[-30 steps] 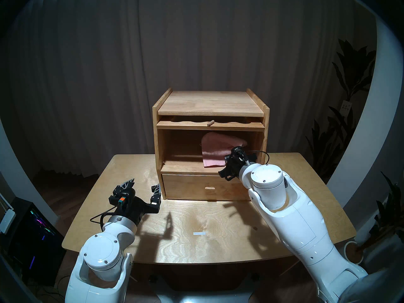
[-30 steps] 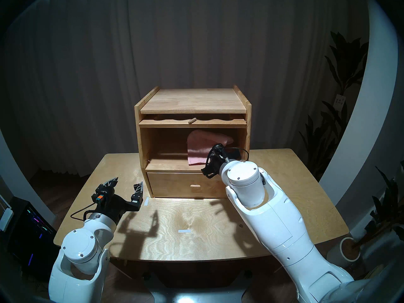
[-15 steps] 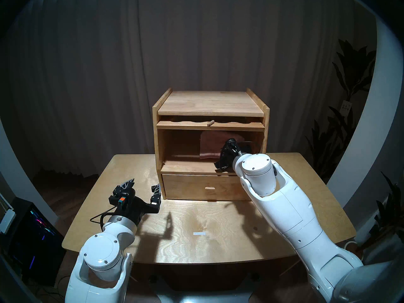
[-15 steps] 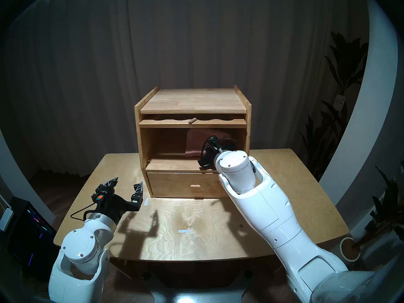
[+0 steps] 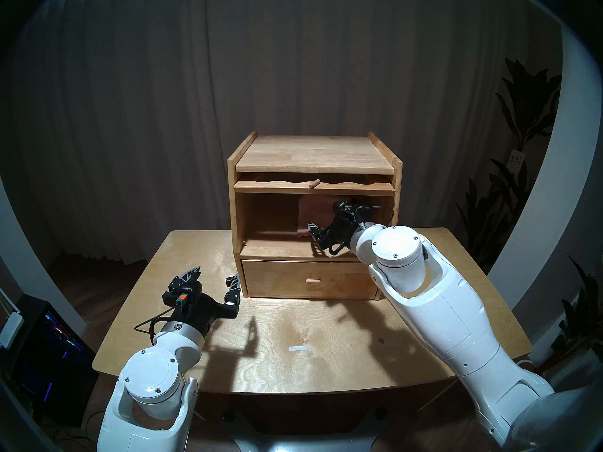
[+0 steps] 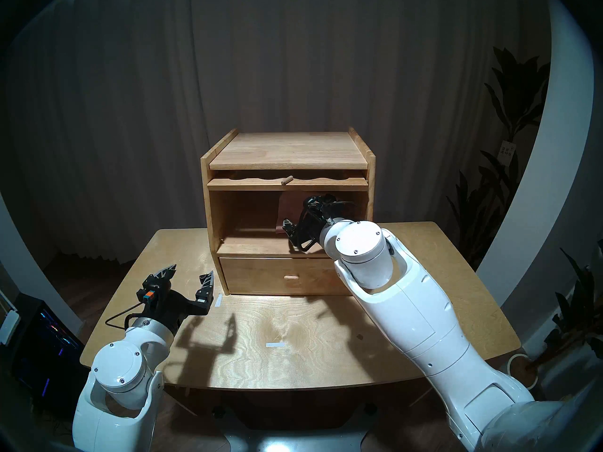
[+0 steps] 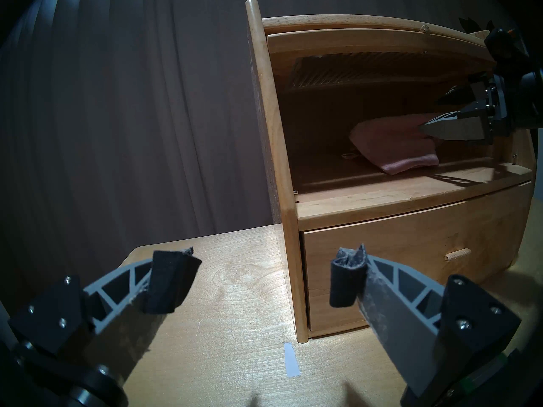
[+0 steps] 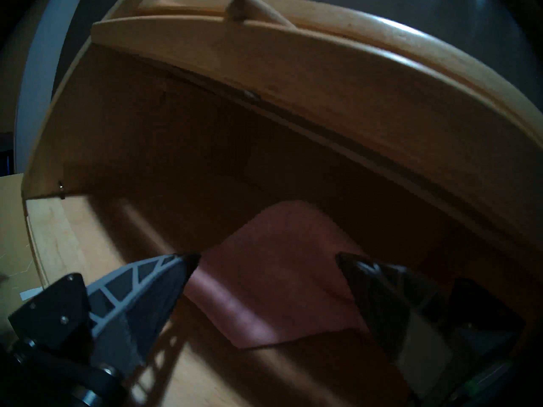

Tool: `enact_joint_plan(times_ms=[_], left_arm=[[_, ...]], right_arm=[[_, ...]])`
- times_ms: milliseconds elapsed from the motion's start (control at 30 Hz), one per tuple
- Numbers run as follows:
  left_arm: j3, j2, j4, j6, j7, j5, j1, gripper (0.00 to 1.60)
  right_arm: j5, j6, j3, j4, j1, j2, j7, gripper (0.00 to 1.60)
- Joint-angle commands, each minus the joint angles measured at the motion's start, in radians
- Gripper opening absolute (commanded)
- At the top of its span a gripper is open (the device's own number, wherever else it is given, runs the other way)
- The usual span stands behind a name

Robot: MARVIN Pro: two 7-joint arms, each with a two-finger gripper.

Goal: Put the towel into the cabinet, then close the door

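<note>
Pink towel [image 7: 393, 145] lies inside the wooden cabinet [image 5: 313, 157], released; the right gripper [image 8: 264, 268] has its fingers spread over it. Left gripper [image 7: 261, 280] idles apart. The door [image 5: 313, 184] remains unclosed.

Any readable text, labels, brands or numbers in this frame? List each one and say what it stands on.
None can be read.
Paper tag hanging on the plant: dark characters, too small to read.
White tape strip on the table: blank.
Cabinet, towel and both arms: no markings visible.
</note>
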Motion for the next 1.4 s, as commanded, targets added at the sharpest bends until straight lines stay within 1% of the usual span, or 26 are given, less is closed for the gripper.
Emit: enact_joint_plan(times_ms=[0,67,133,200,233,300,333,367,467,633,733,767,800,833,867,900,1033,1067,1100,1133,1167,1200,1233,1267,1333,1367], left_arm=[[-0.001,0.0,-0.017,-0.004,0.001,0.0,-0.005,1.6],[-0.001,0.0,-0.016,-0.004,0.001,0.0,-0.006,1.6],[-0.001,0.0,-0.016,-0.004,0.001,0.0,-0.006,1.6],[-0.001,0.0,-0.014,-0.004,0.0,0.0,-0.006,1.6],[-0.001,0.0,-0.014,-0.004,0.0,0.0,-0.006,1.6],[-0.001,0.0,-0.013,-0.004,0.0,0.0,-0.007,1.6],[-0.001,0.0,-0.013,-0.004,0.0,0.0,-0.007,1.6],[-0.001,0.0,-0.013,-0.004,0.0,0.0,-0.007,1.6],[0.0,0.0,-0.012,-0.004,0.0,0.0,-0.007,1.6],[0.0,0.0,-0.012,-0.004,0.0,0.0,-0.008,1.6],[0.0,0.0,-0.011,-0.005,0.0,0.0,-0.008,1.6],[0.0,0.0,-0.011,-0.005,0.0,0.0,-0.008,1.6],[0.0,0.0,-0.011,-0.005,0.0,0.0,-0.008,1.6],[0.0,0.0,-0.011,-0.005,0.0,0.0,-0.008,1.6],[0.0,0.0,-0.011,-0.005,0.0,0.0,-0.008,1.6],[0.0,0.0,-0.011,-0.005,0.0,0.0,-0.008,1.6],[0.0,0.0,-0.011,-0.005,0.0,0.0,-0.009,1.6],[0.0,0.0,-0.011,-0.005,0.0,0.0,-0.009,1.6],[0.0,0.0,-0.011,-0.005,0.0,0.0,-0.009,1.6],[0.0,0.0,-0.011,-0.005,0.0,0.0,-0.009,1.6],[0.0,0.0,-0.011,-0.005,0.0,0.0,-0.009,1.6],[0.0,0.0,-0.011,-0.005,0.0,0.0,-0.009,1.6],[0.0,0.0,-0.011,-0.005,0.0,0.0,-0.009,1.6],[0.0,0.0,-0.011,-0.005,0.0,0.0,-0.009,1.6],[0.0,0.0,-0.013,-0.005,0.0,0.0,-0.008,1.6],[0.0,0.0,-0.013,-0.005,0.0,0.0,-0.008,1.6]], right_arm=[[0.026,-0.04,0.001,-0.106,-0.077,0.074,0.06,1.6],[0.034,-0.066,0.004,-0.155,-0.106,0.102,0.085,1.6],[0.038,-0.082,0.005,-0.153,-0.107,0.105,0.094,1.6],[0.046,-0.106,0.015,-0.197,-0.143,0.144,0.121,1.6],[0.046,-0.106,0.015,-0.197,-0.143,0.144,0.121,1.6],[0.048,-0.128,0.037,-0.238,-0.189,0.19,0.131,1.6],[0.048,-0.128,0.037,-0.238,-0.189,0.19,0.131,1.6],[0.048,-0.139,0.046,-0.255,-0.201,0.204,0.134,1.6],[0.06,-0.176,0.095,-0.299,-0.231,0.237,0.134,1.6],[0.059,-0.242,0.174,-0.351,-0.247,0.275,0.125,1.6],[0.069,-0.279,0.23,-0.402,-0.284,0.297,0.116,1.6],[0.073,-0.305,0.267,-0.431,-0.306,0.308,0.107,1.6],[0.076,-0.318,0.282,-0.43,-0.312,0.31,0.102,1.6],[0.081,-0.329,0.306,-0.456,-0.329,0.314,0.093,1.6],[0.085,-0.341,0.325,-0.459,-0.341,0.316,0.087,1.6],[0.085,-0.341,0.325,-0.459,-0.341,0.316,0.087,1.6],[0.089,-0.368,0.399,-0.473,-0.389,0.326,0.038,1.6],[0.087,-0.373,0.425,-0.47,-0.404,0.325,0.019,1.6],[0.086,-0.379,0.429,-0.466,-0.411,0.327,0.003,1.6],[0.083,-0.381,0.458,-0.458,-0.424,0.324,-0.017,1.6],[0.08,-0.383,0.463,-0.449,-0.431,0.325,-0.035,1.6],[0.079,-0.379,0.502,-0.435,-0.452,0.317,-0.058,1.6],[0.075,-0.381,0.493,-0.421,-0.453,0.317,-0.062,1.6],[0.073,-0.381,0.54,-0.399,-0.483,0.305,-0.103,1.6],[0.066,-0.392,0.592,-0.371,-0.528,0.285,-0.153,1.6],[0.065,-0.398,0.606,-0.363,-0.538,0.275,-0.168,1.6]])
